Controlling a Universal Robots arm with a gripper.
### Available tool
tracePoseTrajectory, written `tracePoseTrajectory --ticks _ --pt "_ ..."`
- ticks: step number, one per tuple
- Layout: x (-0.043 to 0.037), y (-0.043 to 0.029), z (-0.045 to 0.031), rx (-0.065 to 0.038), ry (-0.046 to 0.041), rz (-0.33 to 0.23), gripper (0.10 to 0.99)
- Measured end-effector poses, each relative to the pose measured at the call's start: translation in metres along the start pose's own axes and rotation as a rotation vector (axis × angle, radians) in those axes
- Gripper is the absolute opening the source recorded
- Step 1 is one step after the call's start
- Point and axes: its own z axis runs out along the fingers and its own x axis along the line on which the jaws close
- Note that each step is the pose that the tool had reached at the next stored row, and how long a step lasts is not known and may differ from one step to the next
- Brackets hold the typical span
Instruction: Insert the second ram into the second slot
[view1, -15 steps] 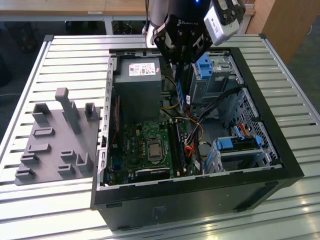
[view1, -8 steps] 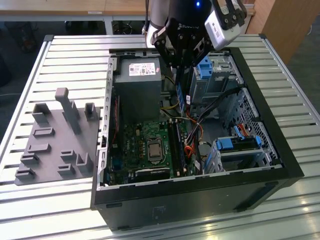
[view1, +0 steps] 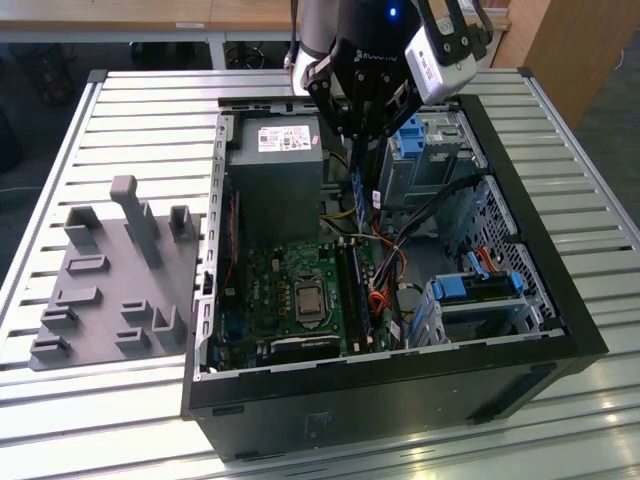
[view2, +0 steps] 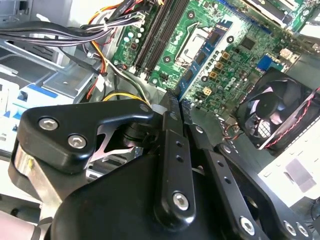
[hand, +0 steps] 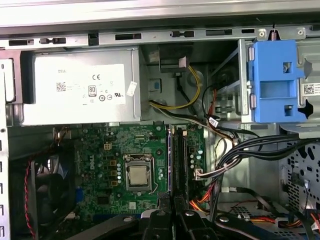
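Clamping the second ram tight, the pincer hovers above the motherboard.

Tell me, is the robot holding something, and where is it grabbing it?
Yes. Its fingers pinch the second ram, the thin blue stick, by its top.

The case is black, the motherboard green, the ram blue (lower-right bracket a brighter blue), the table at left ribbed silver.
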Motion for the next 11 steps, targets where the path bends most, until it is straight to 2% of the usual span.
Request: tracePoseTrajectory --ticks 11 --pt "-0.0002 -0.0012 0.0044 0.000 0.0001 0.000 0.137"
